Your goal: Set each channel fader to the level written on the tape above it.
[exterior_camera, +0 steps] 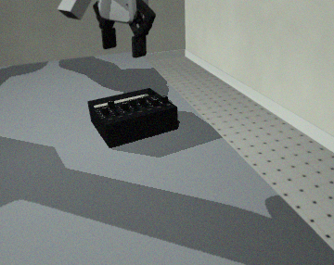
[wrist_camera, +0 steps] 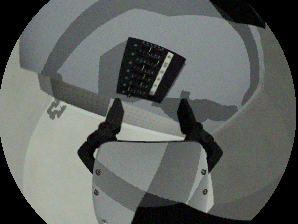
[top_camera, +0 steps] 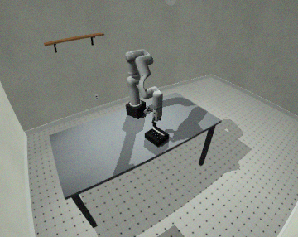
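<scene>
The lighting desk [exterior_camera: 133, 116] is a small black box standing flat on the grey table, with a pale tape strip along its far edge and a row of several fader caps [exterior_camera: 134, 106] in front of it. It also shows in the top view [top_camera: 156, 137] and in the wrist view [wrist_camera: 150, 68]. The levels on the tape are too small to read. My gripper [exterior_camera: 123, 42] is open and empty. It hangs well above the table, behind the desk's far edge and apart from it. In the wrist view its fingers frame the desk's near end.
The arm's base [top_camera: 136, 109] stands on the table behind the desk. The table's right edge [exterior_camera: 232, 148] runs close beside the desk, with tiled floor below. A wooden shelf [top_camera: 74, 40] hangs on the far wall.
</scene>
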Tool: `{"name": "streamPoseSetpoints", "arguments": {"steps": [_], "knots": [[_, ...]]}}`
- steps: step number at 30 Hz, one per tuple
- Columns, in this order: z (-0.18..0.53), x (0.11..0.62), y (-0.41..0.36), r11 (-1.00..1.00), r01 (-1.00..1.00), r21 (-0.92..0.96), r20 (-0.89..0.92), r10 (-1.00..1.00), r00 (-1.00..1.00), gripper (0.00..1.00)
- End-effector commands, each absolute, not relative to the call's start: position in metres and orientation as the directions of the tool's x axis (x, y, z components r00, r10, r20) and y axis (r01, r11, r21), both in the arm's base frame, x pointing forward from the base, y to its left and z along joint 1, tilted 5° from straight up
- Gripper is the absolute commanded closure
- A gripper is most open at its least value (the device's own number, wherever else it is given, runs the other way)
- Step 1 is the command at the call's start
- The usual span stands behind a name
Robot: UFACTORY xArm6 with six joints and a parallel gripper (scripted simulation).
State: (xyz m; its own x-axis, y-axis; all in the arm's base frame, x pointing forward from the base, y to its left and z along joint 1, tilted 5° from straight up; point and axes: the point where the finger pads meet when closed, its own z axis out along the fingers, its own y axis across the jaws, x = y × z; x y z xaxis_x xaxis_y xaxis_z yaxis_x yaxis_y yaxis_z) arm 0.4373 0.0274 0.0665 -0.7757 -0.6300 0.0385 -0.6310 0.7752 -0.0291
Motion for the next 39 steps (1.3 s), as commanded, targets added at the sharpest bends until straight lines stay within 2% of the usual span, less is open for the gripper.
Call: {"name": "streamPoseSetpoints", "arguments": {"steps": [1,3,8,14,33,39], "knots": [[0.0715,0.4379,0.0295,0.571,-0.820,-0.034,0.039,-0.819,-0.572,0.00],[0.0741,0.4377,0.0309,0.508,-0.861,-0.040,0.047,-0.859,-0.509,0.00],[0.0783,0.4374,0.0331,0.202,-0.978,-0.048,0.080,-0.975,-0.205,0.00],[0.0796,0.4374,0.0338,-0.150,-0.988,-0.035,0.090,-0.985,0.147,0.00],[0.0791,0.4376,0.0332,-0.128,-0.991,-0.036,0.087,-0.988,0.125,0.00],[0.0756,0.4398,0.0288,0.047,-0.998,-0.038,0.066,-0.997,-0.049,0.00]]}}
